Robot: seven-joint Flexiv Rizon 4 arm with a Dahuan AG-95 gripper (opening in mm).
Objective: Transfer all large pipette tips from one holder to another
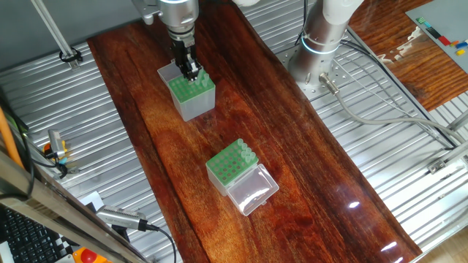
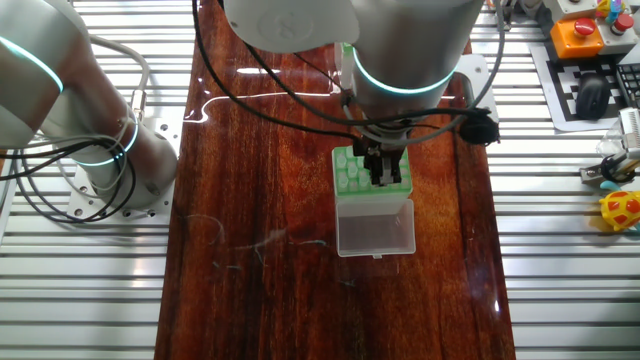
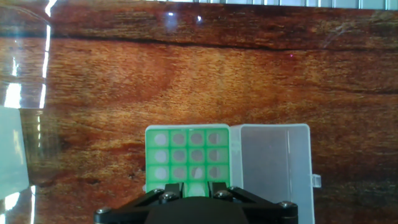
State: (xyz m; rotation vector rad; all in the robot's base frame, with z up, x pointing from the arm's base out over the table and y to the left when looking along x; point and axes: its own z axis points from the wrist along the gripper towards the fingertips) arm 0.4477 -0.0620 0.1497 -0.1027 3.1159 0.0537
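The taller grey-sided holder (image 1: 196,102) (image 2: 350,175) (image 3: 186,149) has a green plate of round holes, and its clear lid (image 3: 270,162) (image 2: 375,228) lies open beside it. My gripper (image 1: 191,71) (image 2: 383,172) (image 3: 196,190) is down at its top plate. The jaws stand either side of a pale spot in the nearest row, and I cannot tell whether they press on it. The shorter holder (image 1: 227,168) sits nearer the front of the board with its clear lid (image 1: 252,191) folded out. Several large pipette tips (image 1: 246,152) stand along its far edge. The arm hides this holder in the other fixed view.
The wooden board (image 1: 292,146) lies on a slatted metal table (image 1: 395,183). The robot base (image 1: 318,51) (image 2: 100,160) stands beside the board with cables (image 1: 380,117) trailing off it. A yellow toy (image 2: 622,210) and an orange button box (image 2: 580,35) lie off the board.
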